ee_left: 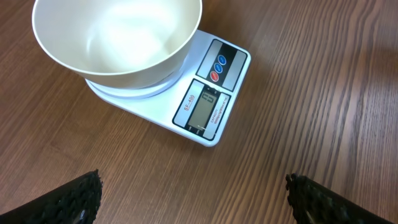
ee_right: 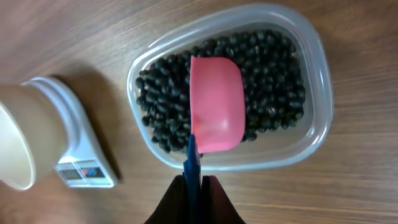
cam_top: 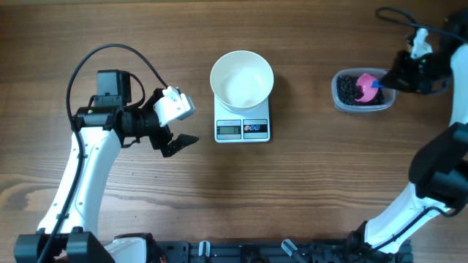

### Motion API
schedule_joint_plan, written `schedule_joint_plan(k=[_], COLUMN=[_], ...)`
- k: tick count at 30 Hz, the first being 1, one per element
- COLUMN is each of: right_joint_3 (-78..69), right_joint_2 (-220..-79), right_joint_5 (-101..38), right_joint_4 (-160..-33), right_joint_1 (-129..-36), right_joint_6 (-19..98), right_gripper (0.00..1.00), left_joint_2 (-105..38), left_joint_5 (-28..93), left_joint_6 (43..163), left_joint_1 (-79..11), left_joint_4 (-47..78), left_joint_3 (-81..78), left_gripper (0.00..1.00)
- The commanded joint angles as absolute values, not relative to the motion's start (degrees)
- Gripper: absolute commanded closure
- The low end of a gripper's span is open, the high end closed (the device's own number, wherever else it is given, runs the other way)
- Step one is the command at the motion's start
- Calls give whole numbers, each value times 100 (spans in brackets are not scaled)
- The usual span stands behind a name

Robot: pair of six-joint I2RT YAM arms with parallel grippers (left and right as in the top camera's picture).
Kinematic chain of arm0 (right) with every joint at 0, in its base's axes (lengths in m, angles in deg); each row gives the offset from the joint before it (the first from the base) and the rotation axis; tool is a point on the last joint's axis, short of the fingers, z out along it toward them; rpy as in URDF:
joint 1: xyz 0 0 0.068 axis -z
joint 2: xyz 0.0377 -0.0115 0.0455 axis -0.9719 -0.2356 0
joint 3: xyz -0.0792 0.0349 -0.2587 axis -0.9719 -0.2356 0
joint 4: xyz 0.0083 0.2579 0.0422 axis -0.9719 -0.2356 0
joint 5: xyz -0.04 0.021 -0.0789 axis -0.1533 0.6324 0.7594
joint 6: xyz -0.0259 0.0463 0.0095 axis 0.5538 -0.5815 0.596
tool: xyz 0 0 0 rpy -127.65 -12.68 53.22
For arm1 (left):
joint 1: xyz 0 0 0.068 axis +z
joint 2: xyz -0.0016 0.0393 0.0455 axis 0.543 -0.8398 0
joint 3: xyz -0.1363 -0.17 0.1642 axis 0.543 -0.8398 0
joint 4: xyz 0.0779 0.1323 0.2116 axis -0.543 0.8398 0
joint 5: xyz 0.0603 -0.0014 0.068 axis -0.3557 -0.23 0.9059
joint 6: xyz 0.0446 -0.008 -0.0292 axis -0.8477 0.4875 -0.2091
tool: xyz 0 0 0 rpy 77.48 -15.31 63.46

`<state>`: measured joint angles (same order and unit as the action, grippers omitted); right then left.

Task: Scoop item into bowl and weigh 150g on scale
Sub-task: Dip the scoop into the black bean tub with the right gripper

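The right claw (ee_right: 194, 186) is pinched narrow on the thin blue handle (ee_right: 191, 158) of a pink scoop (ee_right: 216, 102). The scoop runs straight out ahead of the claw, its long axis in line with the fingers. Its cup sits over the middle of the clear tub (ee_right: 320, 81), directly above the heap of black beans (ee_right: 273, 81). Whether it touches them or hangs just clear I cannot tell, and no beans show on the pink face turned toward the wrist camera.

The relation that matters next is below and ahead of this claw: the beans lie under the cup, so loading it probably calls for a dip and a tilt along the handle's line, not a reach.

The white bowl (cam_top: 242, 80) appears empty on the scale (cam_top: 242, 130) — off to the right claw's left, well apart across open bench (cam_top: 307, 190). A loaded scoop would have to travel sideways that way, kept level.

The left claw (cam_top: 179, 124) is spread wide and holds nothing. The scale is just ahead of it, so it is the nearer arm to the bowl, though the scoop is with the right.
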<state>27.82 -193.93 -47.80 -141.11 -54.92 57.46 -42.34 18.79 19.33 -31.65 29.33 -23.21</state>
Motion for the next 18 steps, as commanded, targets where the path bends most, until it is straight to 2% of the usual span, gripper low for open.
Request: schedule_joint_plan(k=[1, 7, 13, 18], right_joint_3=[2791, 2465, 1892, 1908], right_joint_2=[-19522, -19531, -19531, -19522], right_joint_5=[-5527, -5505, -5501, -5529], right_joint_4=[-14329, -14449, -13831, -13792], right_joint_1=[-5466, -5529, -5514, -5129], right_joint_6=[6214, 6402, 6105, 6109], right_gripper=[96, 96, 96, 96], left_joint_2=[-4258, -4258, -4258, -4258], left_joint_5=[1853, 1853, 1853, 1853], left_joint_6=[1968, 1968, 1968, 1968], left_joint_1=[-3150, -3150, -3150, -3150], left_joint_4=[2935, 2935, 2935, 2933], left_joint_3=[-2288, -2288, -2288, -2288], left_gripper=[0, 0, 0, 0])
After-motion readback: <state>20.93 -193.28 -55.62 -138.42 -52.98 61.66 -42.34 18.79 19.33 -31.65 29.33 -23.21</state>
